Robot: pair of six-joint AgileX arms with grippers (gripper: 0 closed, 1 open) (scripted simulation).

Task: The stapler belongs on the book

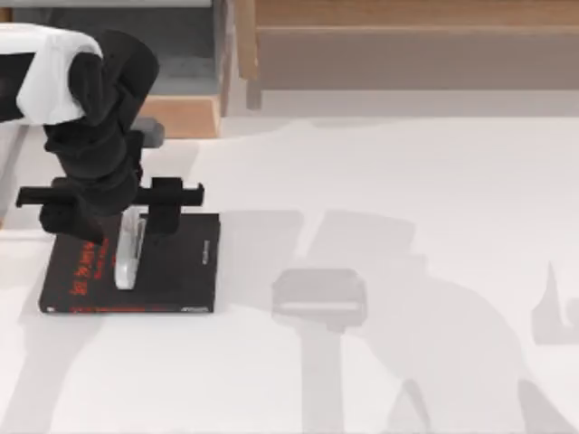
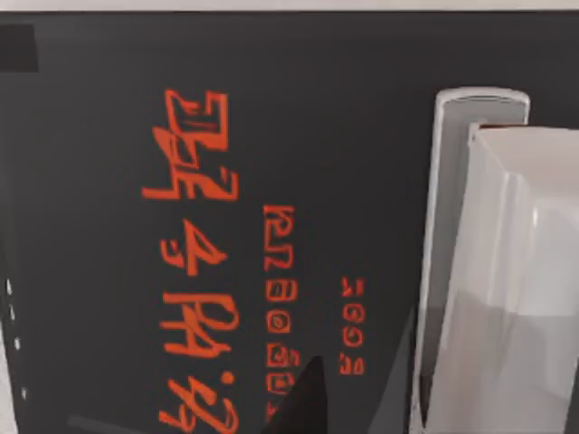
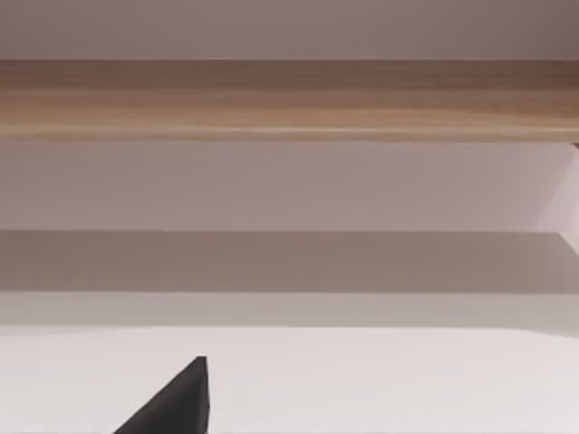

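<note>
You're looking at the left gripper point(image 1: 127, 217) hanging right over the far edge of the book point(image 1: 185, 271), fingers spread wide and gripping nothing. The stapler point(image 1: 128, 258) is lying directly below it, flat on the black cover just beside the red lettering point(image 1: 83, 271), its long axis running from the book's far edge to its near edge. In the left wrist view the stapler point(image 2: 488, 271) is sitting clear of the fingertips point(image 2: 303, 402). I'm judging placement done; a straight lift should clear it. Nothing is crowding the book. The right arm is sitting parked, and its fingertip point(image 3: 176, 402) is pointing at bare table point(image 1: 407, 226) well away from the book; I can't tell its grip state.
</note>
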